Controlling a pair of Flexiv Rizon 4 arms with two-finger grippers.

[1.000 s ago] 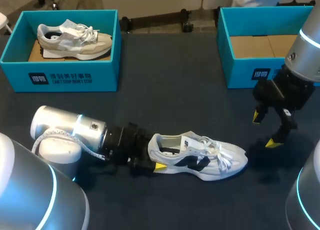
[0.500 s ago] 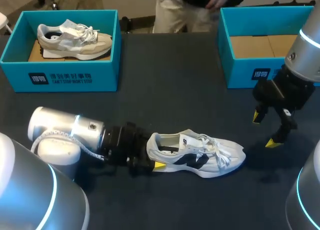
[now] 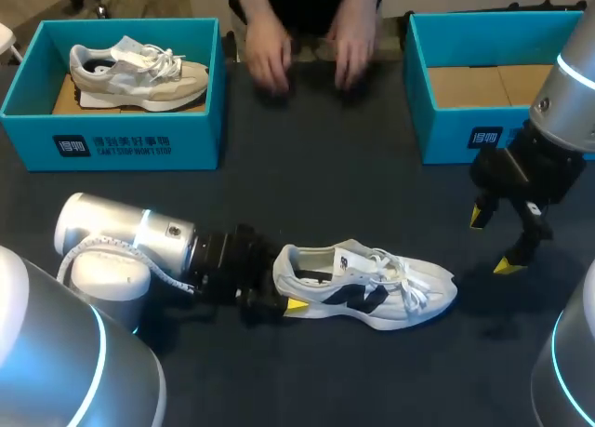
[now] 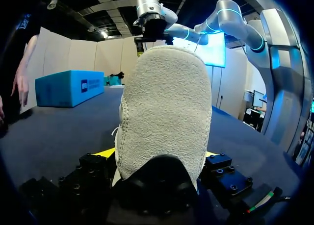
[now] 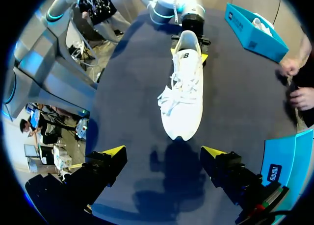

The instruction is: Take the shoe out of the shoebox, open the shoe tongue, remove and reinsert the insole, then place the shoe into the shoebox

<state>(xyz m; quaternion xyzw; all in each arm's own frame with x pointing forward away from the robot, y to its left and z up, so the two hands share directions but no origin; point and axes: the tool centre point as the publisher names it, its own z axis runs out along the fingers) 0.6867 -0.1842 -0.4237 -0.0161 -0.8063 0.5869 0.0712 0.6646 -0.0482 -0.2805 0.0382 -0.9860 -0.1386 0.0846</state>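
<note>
A white shoe (image 3: 372, 287) with a dark side logo lies on its sole on the dark table (image 3: 325, 176), toe to the right. My left gripper (image 3: 286, 286) is at its heel, a yellow-tipped finger pressed against each side; in the left wrist view the heel (image 4: 164, 112) fills the space between the fingers of that gripper (image 4: 157, 156). My right gripper (image 3: 493, 241) hangs open above the table, just right of the toe; in the right wrist view the shoe (image 5: 184, 92) lies ahead of this gripper (image 5: 164, 154), toe towards it. An empty teal shoebox (image 3: 465, 120) stands at the back right.
A second teal shoebox (image 3: 112, 143) at the back left holds a beige shoe (image 3: 135, 69). A person's hands (image 3: 270, 64) rest on the table's far edge between the two boxes.
The white shoe shifted slightly left with my left gripper and settled flat. A person came up to the far edge and put both hands on the table. My right arm kept still.
</note>
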